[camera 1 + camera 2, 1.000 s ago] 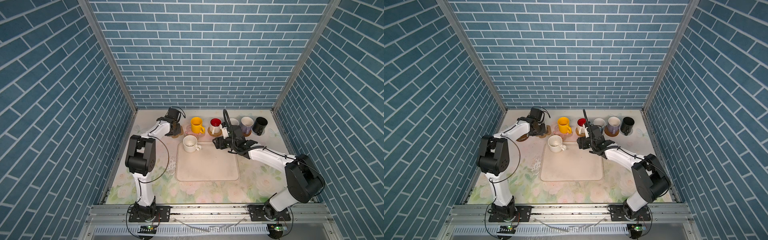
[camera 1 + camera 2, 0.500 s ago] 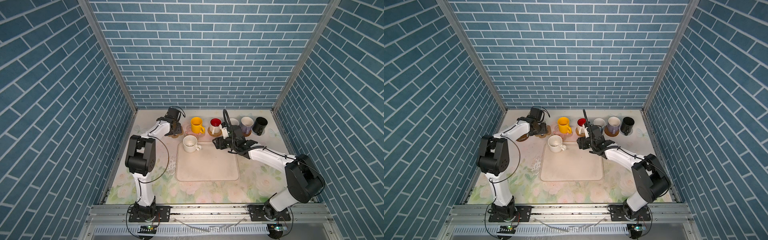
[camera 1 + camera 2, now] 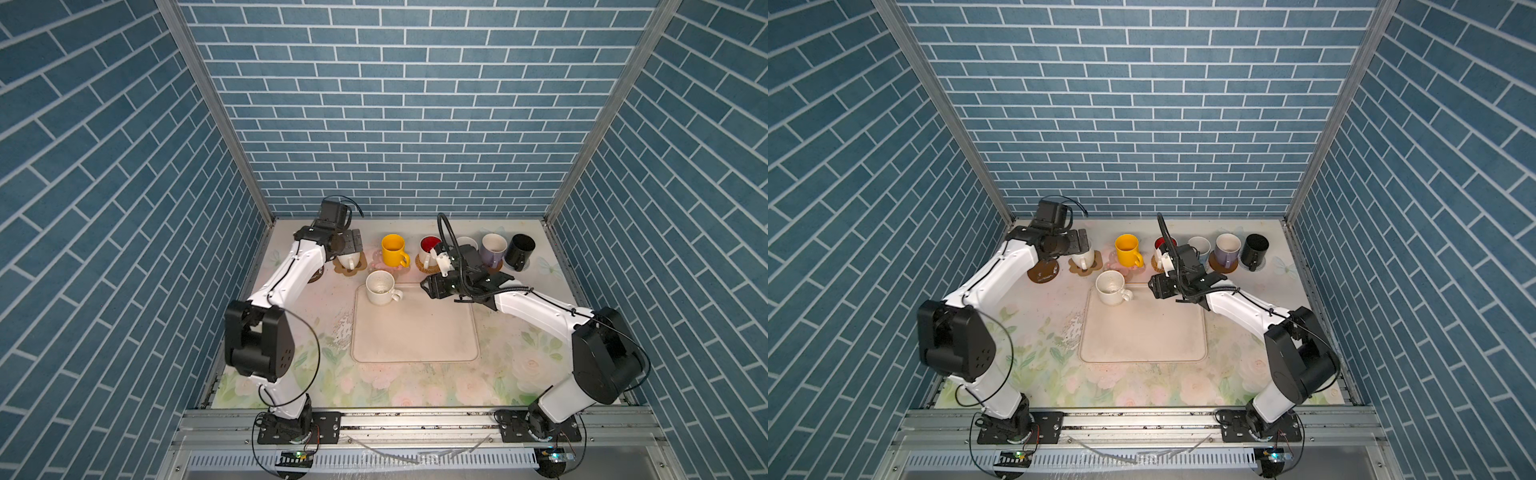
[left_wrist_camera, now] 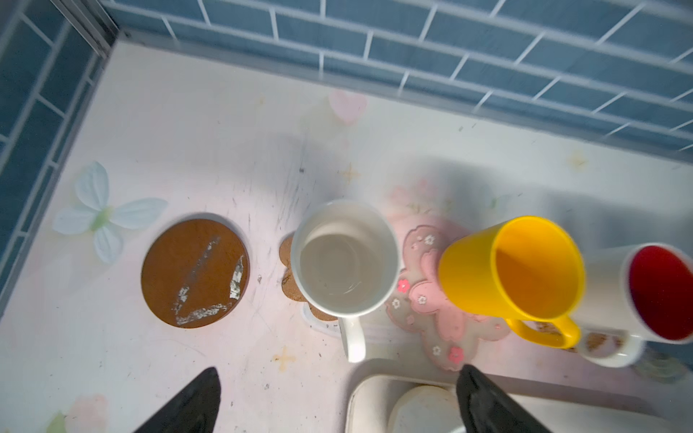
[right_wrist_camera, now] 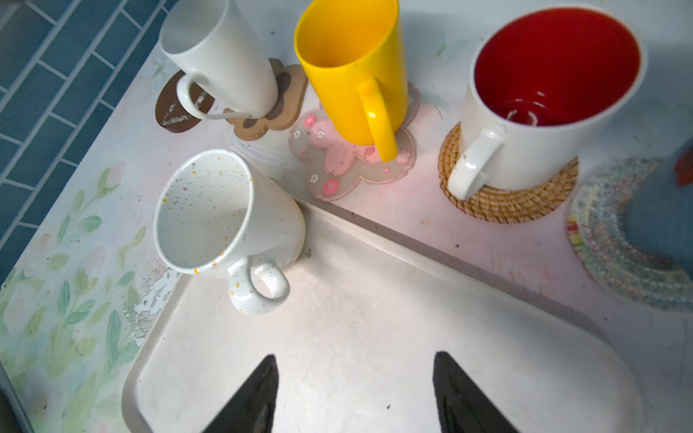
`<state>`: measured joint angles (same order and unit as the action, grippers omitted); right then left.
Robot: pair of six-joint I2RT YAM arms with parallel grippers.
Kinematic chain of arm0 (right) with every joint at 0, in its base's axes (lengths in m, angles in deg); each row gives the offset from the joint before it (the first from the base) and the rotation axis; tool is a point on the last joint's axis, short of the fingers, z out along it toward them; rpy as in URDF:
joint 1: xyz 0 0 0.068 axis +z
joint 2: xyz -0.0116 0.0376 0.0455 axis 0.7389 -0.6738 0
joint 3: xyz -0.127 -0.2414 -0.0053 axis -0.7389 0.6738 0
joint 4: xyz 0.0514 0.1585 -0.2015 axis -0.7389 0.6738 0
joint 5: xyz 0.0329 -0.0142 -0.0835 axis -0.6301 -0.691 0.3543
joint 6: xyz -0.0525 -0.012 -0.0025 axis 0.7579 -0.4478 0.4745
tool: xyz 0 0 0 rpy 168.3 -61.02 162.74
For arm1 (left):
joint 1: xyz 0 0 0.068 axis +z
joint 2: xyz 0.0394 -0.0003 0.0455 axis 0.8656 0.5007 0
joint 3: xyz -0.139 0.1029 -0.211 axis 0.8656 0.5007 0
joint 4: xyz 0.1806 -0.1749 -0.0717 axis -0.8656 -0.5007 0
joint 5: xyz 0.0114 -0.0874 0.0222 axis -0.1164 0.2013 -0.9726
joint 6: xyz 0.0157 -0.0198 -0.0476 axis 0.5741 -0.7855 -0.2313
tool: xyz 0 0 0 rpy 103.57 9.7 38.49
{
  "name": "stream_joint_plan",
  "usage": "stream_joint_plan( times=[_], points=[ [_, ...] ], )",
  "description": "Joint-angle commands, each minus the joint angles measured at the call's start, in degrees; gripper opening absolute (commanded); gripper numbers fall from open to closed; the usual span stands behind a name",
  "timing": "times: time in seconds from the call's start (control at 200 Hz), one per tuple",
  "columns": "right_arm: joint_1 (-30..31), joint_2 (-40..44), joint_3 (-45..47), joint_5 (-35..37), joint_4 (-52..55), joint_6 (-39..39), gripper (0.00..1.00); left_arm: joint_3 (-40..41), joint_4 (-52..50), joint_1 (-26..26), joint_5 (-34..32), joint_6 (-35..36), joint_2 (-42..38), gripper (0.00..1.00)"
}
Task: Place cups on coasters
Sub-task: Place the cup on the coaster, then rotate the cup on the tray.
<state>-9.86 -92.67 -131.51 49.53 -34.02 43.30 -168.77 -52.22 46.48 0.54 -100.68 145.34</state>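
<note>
Left jaws: spread wide, nothing held, hung just above the plain white mug (image 4: pixel 345 258), which is stood upright on the tan paw coaster (image 4: pixel 290 288). Right jaws: part-open, empty, held low over the cream tray (image 5: pixel 375 337) and pointed at the speckled mug (image 5: pixel 225 217) on the tray's corner.

Progress: yellow mug (image 3: pixel 392 249) is seen on the pink flower coaster (image 4: pixel 442 318), red-lined mug (image 5: pixel 555 93) on the rattan round (image 5: pixel 513 202). Light blue mug (image 3: pixel 467 243), lavender mug (image 3: pixel 493 248) and black mug (image 3: pixel 521 249) are lined up beyond, coasters partly hidden.

Prob. left to do: speckled mug onto the bare brown disc (image 4: pixel 195 270).

Vs 1 s ago: white mug was clamped by the left jaws, now let go. Right arm barely shifted.
</note>
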Motion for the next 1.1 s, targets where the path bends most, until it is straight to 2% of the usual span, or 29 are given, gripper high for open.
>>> stream_joint_plan(
  times=[0.0, 0.31, 0.49, 0.685, 0.975, 1.095],
  points=[
    [0.44, -2.78, -4.55, -0.06, 6.04, 2.22, 0.66, 5.40, -1.12, -0.06, 3.27, -1.38, -6.62, 0.99],
    [0.80, -6.56, -12.88, 0.58, 14.63, 4.19, 0.65, 21.51, -4.51, -1.29, 13.23, -0.81, -27.41, 0.99],
    [0.96, -10.15, -18.03, 3.30, 17.97, 3.92, 0.65, 23.53, -9.61, -1.29, 20.62, 5.62, -30.26, 0.99],
    [0.90, -13.68, -22.43, 4.10, 19.00, 2.56, 0.66, 26.15, -8.19, -1.29, 18.92, 8.08, -31.58, 0.99],
    [2.58, -17.22, -25.27, 4.62, 21.84, 2.59, 0.65, 30.31, -5.96, -0.67, 18.21, 6.35, -37.38, 0.99],
    [4.05, -18.22, -26.56, 8.82, 24.50, 4.10, 0.65, 30.25, -5.74, -0.22, 18.12, 5.94, -37.93, 0.99]
  ],
)
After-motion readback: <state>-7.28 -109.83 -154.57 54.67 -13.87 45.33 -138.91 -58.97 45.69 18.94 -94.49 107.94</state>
